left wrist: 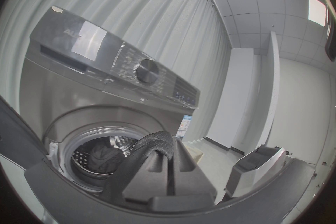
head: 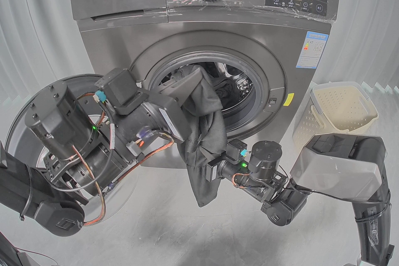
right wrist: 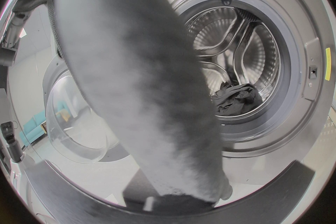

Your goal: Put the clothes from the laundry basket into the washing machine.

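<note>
One dark garment (head: 203,134) hangs at the mouth of the washing machine (head: 124,42). Its upper end is held up in the air in front of the drum opening, and the rest trails toward 6 o'clock, below the opening and clear of the floor. The left gripper (left wrist: 170,147) is clenched on a fold of this upper end, with the cloth looped over its fingertips (left wrist: 189,165). The right gripper (head: 217,163) sits against the lower part of the hanging cloth, at about 6 o'clock from the opening. The fabric covers it, so whether it grasps the cloth cannot be told.

Judged by its drape, the garment is light, limp and unbreakable. It will sag and swing from any single hold, and its loose tail may catch on the door seal. Bunching the lower half would probably carry it in most cleanly.

A second dark garment (right wrist: 238,98) lies at the drum's bottom. The door (right wrist: 75,119) stands swung wide at 9 o'clock of the opening. The laundry basket (head: 307,125) stands on the floor at 3 o'clock, and its visible interior holds no clothes.
</note>
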You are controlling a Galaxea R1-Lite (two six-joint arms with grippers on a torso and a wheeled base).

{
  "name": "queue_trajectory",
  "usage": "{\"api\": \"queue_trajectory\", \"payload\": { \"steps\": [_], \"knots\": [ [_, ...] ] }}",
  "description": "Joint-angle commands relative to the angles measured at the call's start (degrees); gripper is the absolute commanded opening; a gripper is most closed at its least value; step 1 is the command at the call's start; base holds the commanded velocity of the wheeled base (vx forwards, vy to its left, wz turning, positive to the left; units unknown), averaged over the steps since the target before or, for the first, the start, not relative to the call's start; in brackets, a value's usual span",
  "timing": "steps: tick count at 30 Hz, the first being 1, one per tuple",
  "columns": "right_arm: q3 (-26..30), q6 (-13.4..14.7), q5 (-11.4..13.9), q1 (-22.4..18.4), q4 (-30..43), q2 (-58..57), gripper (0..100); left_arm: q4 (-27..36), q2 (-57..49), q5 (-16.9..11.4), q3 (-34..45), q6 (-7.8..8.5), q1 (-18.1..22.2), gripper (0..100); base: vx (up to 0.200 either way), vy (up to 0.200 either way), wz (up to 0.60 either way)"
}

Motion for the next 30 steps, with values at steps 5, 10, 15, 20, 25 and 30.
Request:
{"api": "queue_trajectory", "payload": {
  "steps": [5, 10, 15, 20, 25, 30],
  "knots": [
    [4.0, -0.1, -0.1, -4.4, -0.8, -7.8, 0, -0.2, -0.4, -0.3, 5.5, -0.06, 5.4, 0, 0.000, 0.000, 0.00],
    [4.6, 0.2, -2.8, -6.2, -0.2, -11.8, 0, -0.3, 0.3, -0.6, 9.3, -0.24, 7.9, 0, 0.000, 0.000, 0.00],
    [4.8, 0.2, -3.0, -6.5, -0.1, -14.5, 0, -0.8, 2.1, -0.6, 13.8, -0.15, 8.2, 0, 0.000, 0.000, 0.00],
    [5.0, 0.3, -3.0, -6.5, -0.1, -15.5, 0, -1.2, 4.3, -1.8, 17.3, 0.20, 8.0, 0, 0.000, 0.000, 0.00],
    [4.9, 0.3, -3.0, -6.2, -0.1, -16.2, 0, -6.0, 8.9, -4.2, 20.7, 0.47, 8.1, 0, 0.000, 0.000, 0.00],
    [5.0, 0.2, -3.0, -6.5, 0.1, -16.8, 0, -10.4, 12.7, -4.3, 24.4, 2.49, 8.0, 100, 0.000, 0.000, 0.00]
  ]
}}
